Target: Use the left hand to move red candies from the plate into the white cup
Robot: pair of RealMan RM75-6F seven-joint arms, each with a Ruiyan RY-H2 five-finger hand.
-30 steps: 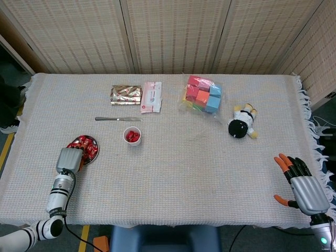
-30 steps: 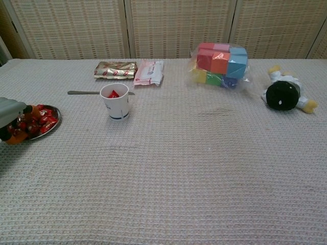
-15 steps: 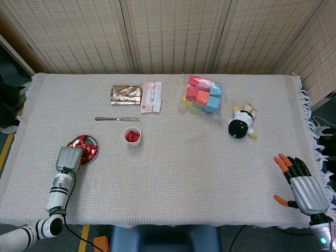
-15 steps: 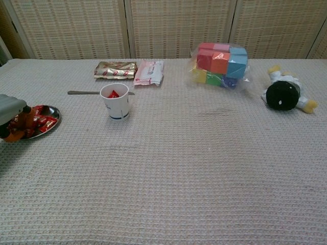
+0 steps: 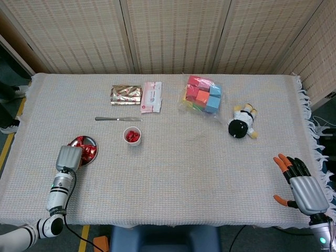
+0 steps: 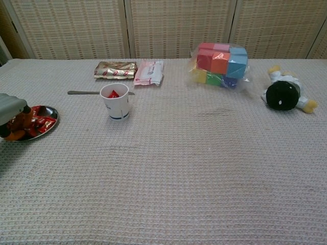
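Here: our left hand [image 5: 69,157] over the plate [image 5: 90,140] of red candies [image 5: 88,151].
We judge them light, slick-wrapped, best pinched across the body; its grip cannot be told. The white cup [image 5: 132,136] stands near, already holding some. Our right hand [image 5: 300,182] rests spread, holding nothing.

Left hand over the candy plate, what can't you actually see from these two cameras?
- Left hand fingers: head view, covered by the hand's own grey back; chest view, visible over the plate. Whether it holds a candy cannot be told.
- Plate: left part hidden under the hand in both views.
- White cup: number of candies inside, too small.
- Right hand: outside the chest view.
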